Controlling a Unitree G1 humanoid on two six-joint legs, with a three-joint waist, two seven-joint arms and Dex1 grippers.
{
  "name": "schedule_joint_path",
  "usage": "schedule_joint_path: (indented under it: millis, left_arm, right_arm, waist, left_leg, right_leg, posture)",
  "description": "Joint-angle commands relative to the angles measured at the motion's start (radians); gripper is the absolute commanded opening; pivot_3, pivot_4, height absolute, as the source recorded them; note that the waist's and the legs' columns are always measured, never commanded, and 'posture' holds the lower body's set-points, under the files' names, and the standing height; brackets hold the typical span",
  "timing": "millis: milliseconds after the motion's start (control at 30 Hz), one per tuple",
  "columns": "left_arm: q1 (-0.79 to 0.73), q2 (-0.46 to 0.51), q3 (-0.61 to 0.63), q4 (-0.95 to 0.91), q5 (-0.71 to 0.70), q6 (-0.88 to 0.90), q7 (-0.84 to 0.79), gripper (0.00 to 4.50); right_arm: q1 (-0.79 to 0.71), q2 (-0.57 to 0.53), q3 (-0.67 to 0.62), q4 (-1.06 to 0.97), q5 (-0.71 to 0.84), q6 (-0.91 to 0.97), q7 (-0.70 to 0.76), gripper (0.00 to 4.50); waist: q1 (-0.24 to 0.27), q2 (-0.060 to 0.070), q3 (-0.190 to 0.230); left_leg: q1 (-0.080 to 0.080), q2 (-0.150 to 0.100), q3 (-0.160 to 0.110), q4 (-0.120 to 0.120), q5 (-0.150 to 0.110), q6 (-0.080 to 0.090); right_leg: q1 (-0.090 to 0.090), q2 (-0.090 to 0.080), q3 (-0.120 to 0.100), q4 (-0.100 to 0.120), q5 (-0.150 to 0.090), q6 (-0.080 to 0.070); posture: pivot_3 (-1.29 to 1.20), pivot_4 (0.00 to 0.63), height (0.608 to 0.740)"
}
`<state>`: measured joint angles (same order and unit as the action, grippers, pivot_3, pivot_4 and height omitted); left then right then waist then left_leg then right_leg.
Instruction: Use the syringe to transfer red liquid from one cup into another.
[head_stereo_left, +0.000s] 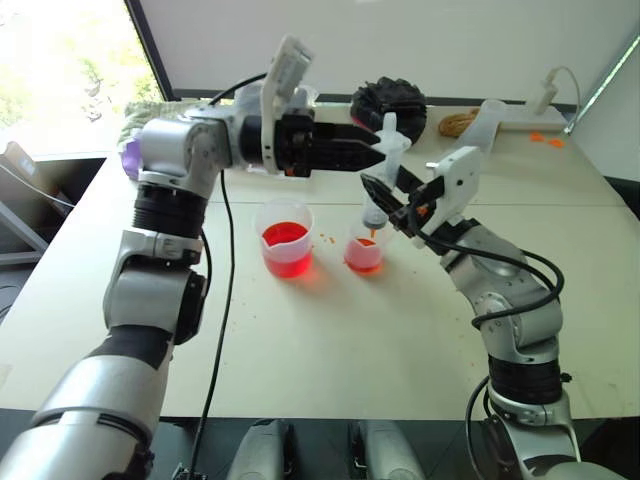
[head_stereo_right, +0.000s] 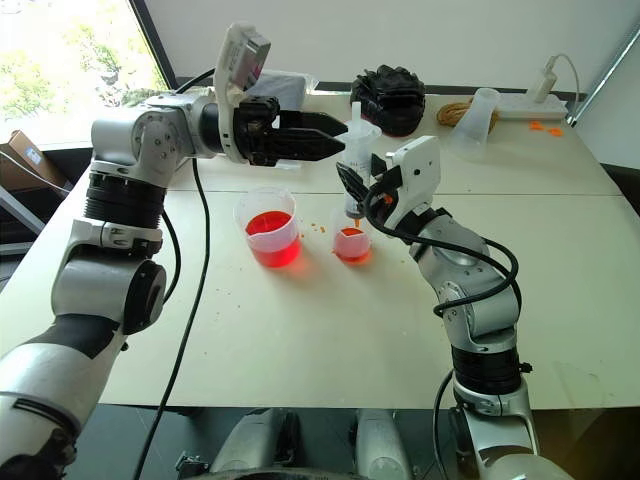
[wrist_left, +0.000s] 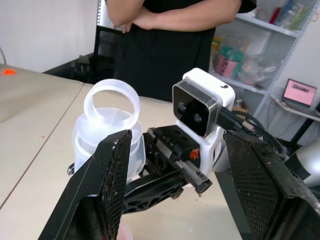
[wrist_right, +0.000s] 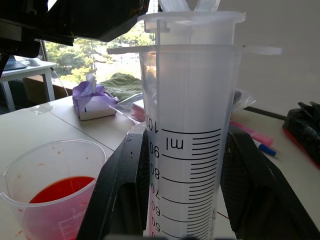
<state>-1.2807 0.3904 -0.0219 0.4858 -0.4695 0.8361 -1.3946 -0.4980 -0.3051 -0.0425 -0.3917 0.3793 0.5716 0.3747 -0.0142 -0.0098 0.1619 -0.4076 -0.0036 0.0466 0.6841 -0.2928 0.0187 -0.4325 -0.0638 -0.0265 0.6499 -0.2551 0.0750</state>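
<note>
The syringe (head_stereo_left: 386, 165) stands upright, its orange tip over the smaller pinkish cup (head_stereo_left: 365, 250), which holds a little red liquid. My right gripper (head_stereo_left: 385, 203) is shut on the syringe barrel (wrist_right: 192, 100), and the barrel looks empty at the printed marks. My left gripper (head_stereo_left: 378, 150) points level at the white plunger top (wrist_left: 111, 107) and is open; the plunger head sits beside one finger (wrist_left: 107, 175). The larger beaker (head_stereo_left: 285, 235) with red liquid (wrist_right: 60, 189) stands to the left of the small cup.
At the table's back lie a black object (head_stereo_left: 388, 100), a rope coil (head_stereo_left: 458, 123) and a tipped clear cup (head_stereo_left: 487, 118). A purple tissue box (wrist_right: 92, 100) sits at the back left. Orange drops spot the table near the cups. A person in black (wrist_left: 170, 45) stands beyond the table.
</note>
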Motion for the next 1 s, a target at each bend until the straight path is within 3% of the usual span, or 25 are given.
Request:
schedule_joint_path:
  millis: [33,533,833,1000]
  left_arm:
    - [-0.015,0.044,0.038,-0.024,-0.019,-0.021,0.015,3.01]
    - [0.191,0.209,0.092,-0.322,-0.135,0.125,0.122,3.01]
    - [0.367,0.262,0.081,-0.508,-0.166,0.072,0.162,3.01]
    - [0.455,0.263,0.092,-0.583,-0.189,0.056,0.183,3.01]
  right_arm:
    - [-0.029,0.003,-0.014,-0.048,0.023,-0.021,0.003,1.35]
    - [-0.054,0.016,-0.039,-0.047,0.071,0.024,-0.032,1.35]
    - [-0.297,-0.004,-0.271,-0.065,0.332,0.448,-0.263,1.35]
    - [-0.53,-0.157,-0.382,0.106,0.389,0.799,-0.322,1.35]
  waist:
    - [0.001,0.0,0.0]
    - [0.003,0.0,0.0]
    - [0.0,0.0,0.0]
    - [0.003,0.001,0.0]
  left_leg:
    - [0.0,0.0,0.0,0.0,0.0,0.0]
    - [0.0,0.0,0.0,0.0,0.0,-0.001]
    - [0.0,0.001,0.0,0.0,0.001,-0.002]
    - [0.0,0.001,0.0,0.0,0.001,-0.001]
  right_leg:
    - [0.0,0.0,0.0,0.0,0.0,0.0]
    - [0.0,-0.001,0.0,0.001,0.0,0.0]
    - [0.0,-0.003,0.001,0.001,0.0,0.0]
    - [0.0,-0.005,0.0,0.0,0.0,0.0]
  posture:
    - [0.0,0.15,0.74]
    - [0.0,0.15,0.74]
    - [0.0,0.15,0.74]
    - [0.0,0.15,0.74]
